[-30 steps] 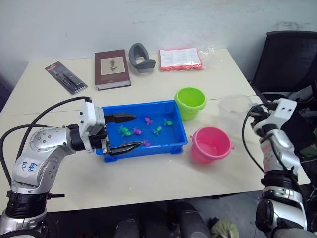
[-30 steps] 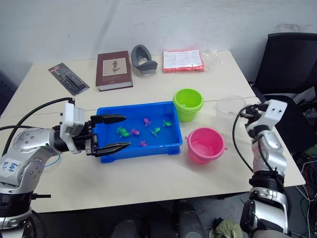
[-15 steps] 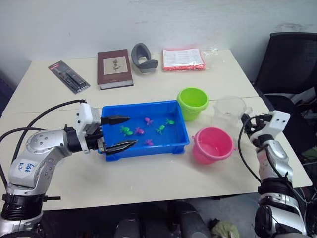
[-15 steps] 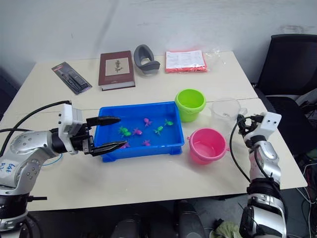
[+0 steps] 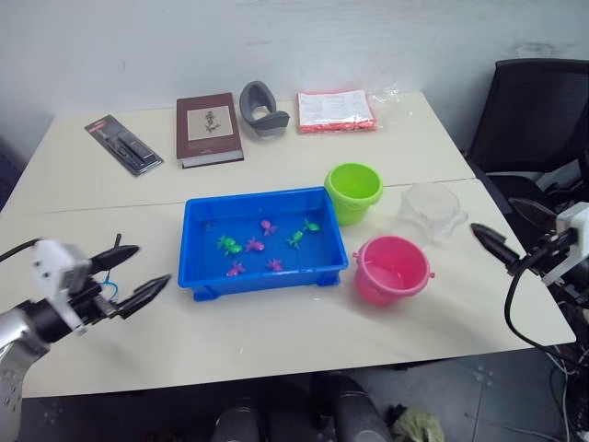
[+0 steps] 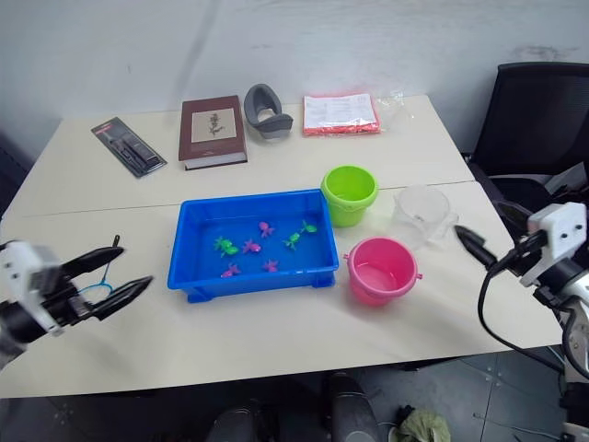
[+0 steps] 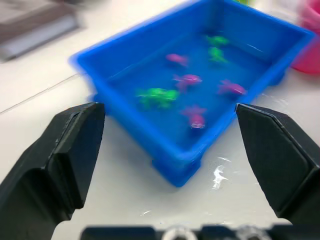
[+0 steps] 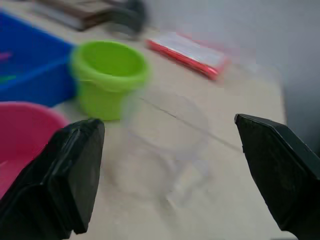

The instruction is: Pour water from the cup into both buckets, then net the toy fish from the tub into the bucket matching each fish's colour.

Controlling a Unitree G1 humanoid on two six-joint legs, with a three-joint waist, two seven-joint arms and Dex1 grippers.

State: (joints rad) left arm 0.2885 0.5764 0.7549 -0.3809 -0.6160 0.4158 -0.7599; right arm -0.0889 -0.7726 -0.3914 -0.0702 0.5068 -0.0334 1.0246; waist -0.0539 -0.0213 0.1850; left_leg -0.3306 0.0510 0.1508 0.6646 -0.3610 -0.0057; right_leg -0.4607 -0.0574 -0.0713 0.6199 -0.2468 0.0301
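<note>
The clear cup [image 5: 429, 208] stands upright on the table beside the lime green bucket [image 5: 354, 190] and behind the pink bucket [image 5: 393, 269]. My right gripper [image 5: 511, 228] is open, a short way to the right of the cup and not touching it. The blue tub [image 5: 262, 198] holds several pink and green toy fish [image 5: 268, 226] in water. My left gripper [image 5: 133, 274] is open, well above the table to the left of the tub. The net's light blue hoop [image 6: 96, 292] and thin black stick lie on the table by its fingers. The left wrist view looks at the tub [image 7: 170, 165]; the right wrist view looks at the cup [image 8: 167, 145].
Along the back of the table lie a black package [image 5: 122, 143], a brown book [image 5: 209, 129], a grey curved object [image 5: 262, 109] and a red packet [image 5: 336, 109]. A black chair [image 5: 538, 110] stands past the table's right edge.
My right gripper has opened, let go of the cup and drawn back to the right. My left arm has pulled back from the tub's near left corner toward the table's left front.
</note>
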